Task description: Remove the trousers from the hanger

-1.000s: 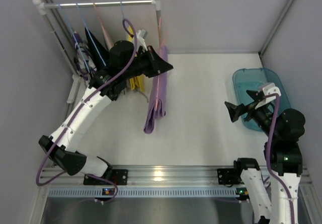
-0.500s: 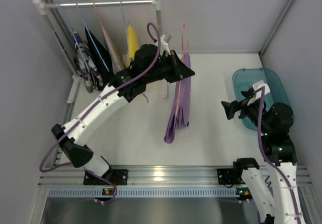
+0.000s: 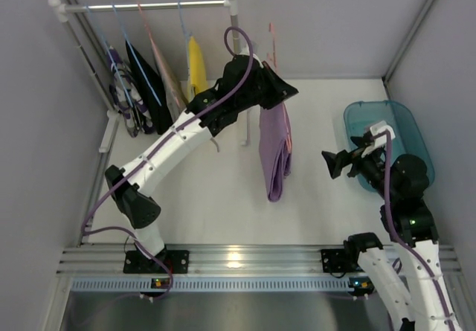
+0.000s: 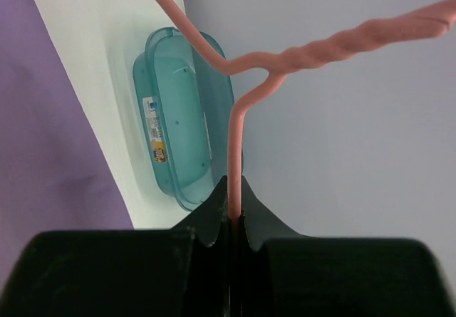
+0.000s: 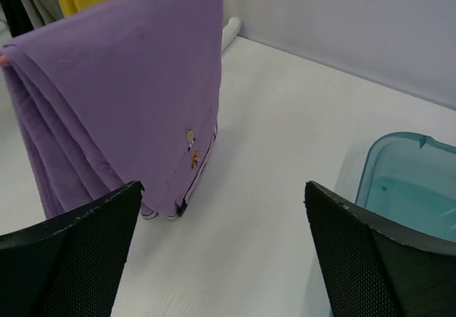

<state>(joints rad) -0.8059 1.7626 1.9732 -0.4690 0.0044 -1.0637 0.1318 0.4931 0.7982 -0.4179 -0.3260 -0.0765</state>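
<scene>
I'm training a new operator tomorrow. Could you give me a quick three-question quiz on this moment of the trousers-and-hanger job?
1. True or false: the left tool is shut on the wire of the pink hanger.
2. Which trousers hang from that hanger? A) yellow B) lilac C) black
3. Fill in: the right tool, near the teal bin, holds nothing and its jaws are ____.

Key: 1 true. 2 B, the lilac trousers. 3 open.
</scene>
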